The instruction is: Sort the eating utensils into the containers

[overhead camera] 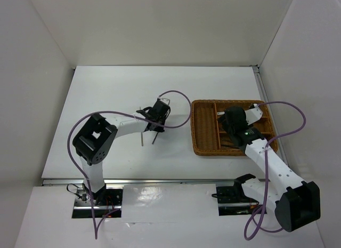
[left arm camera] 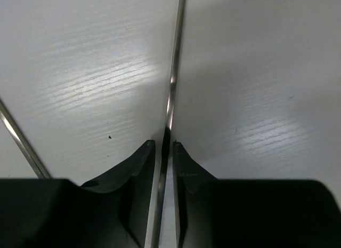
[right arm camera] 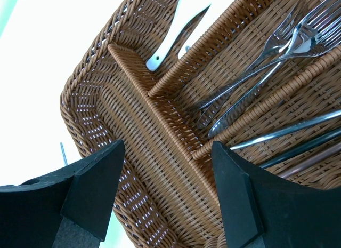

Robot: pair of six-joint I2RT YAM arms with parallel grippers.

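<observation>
Metal chopstick (left arm camera: 173,72) on the worktop (left arm camera: 80,56), left of the wicker tray (overhead camera: 195,136), looks light, stiff, thin and slick, likely to roll or pivot, so pinch square near mid-length. Left gripper (left arm camera: 164,145) straddles it, jaws close either side with slivers of gap, not clamped. Left wrist alone shows that fit, second chopstick (left arm camera: 18,138) off to its side; right wrist alone shows right gripper (right arm camera: 166,146) spread, empty, over forks (right arm camera: 277,50) and white spoon (right arm camera: 168,40) in tray compartments.

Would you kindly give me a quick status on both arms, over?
Left claw straddling metal chopstick on table, jaws narrow, grip unconfirmed. Right claw open, empty, over wicker tray. Second chopstick lies apart; nothing seen blocking.
</observation>
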